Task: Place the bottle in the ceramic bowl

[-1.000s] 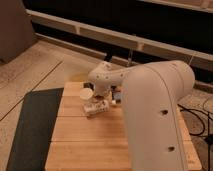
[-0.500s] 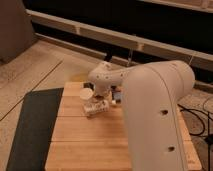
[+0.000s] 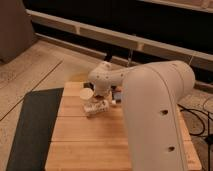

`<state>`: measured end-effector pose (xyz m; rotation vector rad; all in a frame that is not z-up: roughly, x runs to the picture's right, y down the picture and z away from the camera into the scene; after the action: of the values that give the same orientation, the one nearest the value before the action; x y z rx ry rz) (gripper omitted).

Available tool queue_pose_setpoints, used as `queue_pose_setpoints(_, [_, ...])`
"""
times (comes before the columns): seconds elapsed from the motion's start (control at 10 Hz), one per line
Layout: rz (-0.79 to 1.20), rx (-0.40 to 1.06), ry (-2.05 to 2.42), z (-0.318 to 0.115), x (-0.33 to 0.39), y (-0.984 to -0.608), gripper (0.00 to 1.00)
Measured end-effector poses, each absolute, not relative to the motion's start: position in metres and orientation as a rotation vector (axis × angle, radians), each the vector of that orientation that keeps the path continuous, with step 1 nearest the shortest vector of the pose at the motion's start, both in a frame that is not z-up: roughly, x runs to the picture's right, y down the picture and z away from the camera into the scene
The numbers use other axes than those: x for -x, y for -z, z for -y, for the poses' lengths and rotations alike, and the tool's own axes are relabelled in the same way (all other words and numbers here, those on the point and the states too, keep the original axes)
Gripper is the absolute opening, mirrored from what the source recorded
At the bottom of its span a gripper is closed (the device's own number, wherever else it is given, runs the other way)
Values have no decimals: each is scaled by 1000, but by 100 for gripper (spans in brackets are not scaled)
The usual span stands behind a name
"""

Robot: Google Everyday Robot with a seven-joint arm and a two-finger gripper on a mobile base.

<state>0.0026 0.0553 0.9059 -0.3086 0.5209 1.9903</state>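
Wooden tabletop [image 3: 75,145]: one cream-white bottle [image 3: 96,106] lying on its side and one cream cup [image 3: 87,94] just behind. My gripper [image 3: 104,98] hangs just behind the bottle, fingers wide. The arm [image 3: 155,115] hides most of one dark thing [image 3: 118,95], which I can't identify.

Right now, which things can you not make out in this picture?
- ceramic bowl: not found in the camera view; the arm may hide it.
- gripper: beside the bottle, above the table, mostly behind its wrist.
- bottle's label: too blurred.
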Motion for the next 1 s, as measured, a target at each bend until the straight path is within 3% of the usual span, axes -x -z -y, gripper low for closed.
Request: queue_pose_setpoints(1.0, [-528, 302, -2001, -54, -10, -906, 65])
